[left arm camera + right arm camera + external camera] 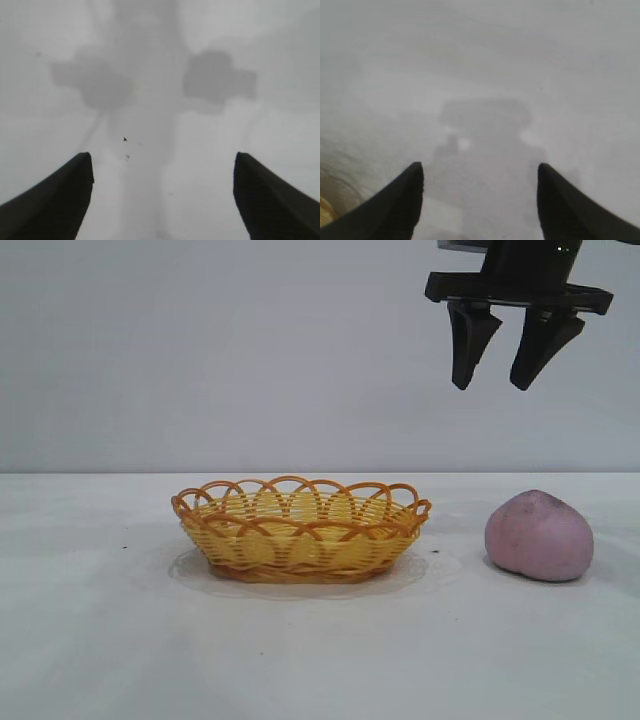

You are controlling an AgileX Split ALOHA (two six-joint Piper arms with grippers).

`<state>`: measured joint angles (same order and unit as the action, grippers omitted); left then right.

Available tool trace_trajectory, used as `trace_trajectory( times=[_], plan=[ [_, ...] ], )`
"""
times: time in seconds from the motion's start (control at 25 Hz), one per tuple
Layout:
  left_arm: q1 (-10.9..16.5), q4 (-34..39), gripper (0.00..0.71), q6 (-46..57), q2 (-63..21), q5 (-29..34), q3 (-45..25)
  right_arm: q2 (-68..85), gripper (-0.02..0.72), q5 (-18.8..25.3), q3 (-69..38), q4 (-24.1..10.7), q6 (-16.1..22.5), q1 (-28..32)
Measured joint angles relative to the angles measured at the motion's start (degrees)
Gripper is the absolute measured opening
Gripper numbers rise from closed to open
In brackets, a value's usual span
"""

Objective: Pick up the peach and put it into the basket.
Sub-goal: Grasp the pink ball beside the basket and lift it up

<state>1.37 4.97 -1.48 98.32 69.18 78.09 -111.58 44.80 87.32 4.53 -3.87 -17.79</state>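
Gripper (504, 375) high above the peach (539, 536), fingers (468, 350) spread apart and holding nothing, peach resting on the tabletop (320, 650) beside the basket (300, 530)

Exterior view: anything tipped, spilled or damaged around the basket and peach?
Nothing stands out: the basket sits upright, the peach lies whole on the table apart from it, and the right gripper hangs open above the peach.

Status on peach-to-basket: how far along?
Done: nothing yet. The peach sits on the table, apart from the basket. In hand: nothing; a claw hangs open and empty, high above the peach. Left: descend, grasp, carry over, release into the basket.
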Motion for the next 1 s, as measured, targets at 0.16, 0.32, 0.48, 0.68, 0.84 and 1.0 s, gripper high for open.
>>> trace_trajectory(
  times=[0.16, 0.32, 0.48, 0.68, 0.84, 1.0],
  plan=[
    [0.0, -2.6, 0.566, -0.7, -8.3, -0.2, -7.8, 0.0, 0.421, 0.0, 0.0, -0.1, 0.0, 0.0],
    [0.0, -4.7, 0.566, -1.8, -17.2, -2.1, -16.8, 0.0, 0.421, 0.0, 0.0, -0.1, 0.0, 0.0],
    [0.0, -5.6, 0.566, -2.1, -27.4, -3.4, -24.9, 0.0, 0.421, 0.0, 0.0, -0.1, 0.0, 0.0],
    [0.0, -7.7, 0.566, -2.3, -41.5, -3.5, -32.9, 0.0, 0.421, 0.0, 0.0, -0.2, 0.0, 0.0],
    [0.0, -9.4, 0.566, -2.3, -53.5, -3.2, -37.6, 0.0, 0.421, 0.0, 0.0, -1.1, 0.0, 0.0],
    [0.0, -10.0, 0.566, -2.3, -65.7, -2.6, -40.9, 0.0, 0.421, 0.0, 0.0, -2.0, 0.0, 0.0]
  ],
)
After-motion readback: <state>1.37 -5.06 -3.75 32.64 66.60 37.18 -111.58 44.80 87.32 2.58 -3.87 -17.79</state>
